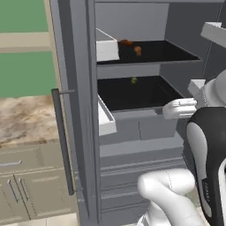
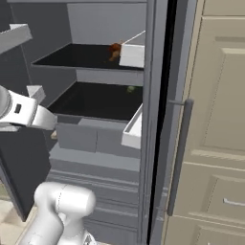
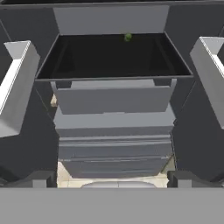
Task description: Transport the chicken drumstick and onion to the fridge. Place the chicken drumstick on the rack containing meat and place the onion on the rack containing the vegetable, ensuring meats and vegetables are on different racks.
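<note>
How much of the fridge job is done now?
Done, apparently: brown-orange pieces, probably including the chicken drumstick, lie on the upper rack. In hand: nothing; the gripper is open. Left: the onion; the lower rack holds just the green vegetable.

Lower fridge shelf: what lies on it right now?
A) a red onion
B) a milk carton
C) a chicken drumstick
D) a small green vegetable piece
D: the lower shelf holds just a small green piece near its back edge; the brown-orange meat lies on the upper shelf.
</note>
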You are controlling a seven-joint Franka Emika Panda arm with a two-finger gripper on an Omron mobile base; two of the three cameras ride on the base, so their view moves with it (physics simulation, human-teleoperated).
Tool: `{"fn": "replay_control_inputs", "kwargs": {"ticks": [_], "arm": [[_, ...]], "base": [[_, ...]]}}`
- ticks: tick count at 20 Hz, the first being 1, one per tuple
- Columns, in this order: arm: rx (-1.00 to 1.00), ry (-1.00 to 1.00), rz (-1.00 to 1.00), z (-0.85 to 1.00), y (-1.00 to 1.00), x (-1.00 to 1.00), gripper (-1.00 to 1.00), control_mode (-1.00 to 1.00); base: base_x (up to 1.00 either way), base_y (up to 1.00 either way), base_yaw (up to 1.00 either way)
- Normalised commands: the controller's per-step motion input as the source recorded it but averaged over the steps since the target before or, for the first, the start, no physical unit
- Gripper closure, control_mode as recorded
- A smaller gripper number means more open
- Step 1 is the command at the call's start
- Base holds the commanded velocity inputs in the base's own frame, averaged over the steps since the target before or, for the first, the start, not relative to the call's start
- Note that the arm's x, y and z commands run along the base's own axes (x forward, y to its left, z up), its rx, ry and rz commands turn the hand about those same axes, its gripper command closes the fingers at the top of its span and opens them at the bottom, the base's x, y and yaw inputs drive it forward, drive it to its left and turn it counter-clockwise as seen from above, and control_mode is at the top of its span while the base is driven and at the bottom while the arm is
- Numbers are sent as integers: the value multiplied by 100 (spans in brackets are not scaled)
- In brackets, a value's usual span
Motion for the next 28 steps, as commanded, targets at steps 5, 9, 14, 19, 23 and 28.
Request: {"fn": "replay_control_inputs", "kwargs": {"ticks": [5,9,14,19,23,28], "arm": [[0,0,0,0,0,0,-100,100],[0,0,0,0,0,0,-100,100],[0,0,0,0,0,0,-100,100],[0,0,0,0,0,0,-100,100],[0,0,0,0,0,0,-100,100],[0,0,0,0,0,0,-100,100]], "base": [[-100,0,0],[-100,10,0],[-100,8,0],[-100,8,0],[-100,3,0],[-100,0,0]]}}
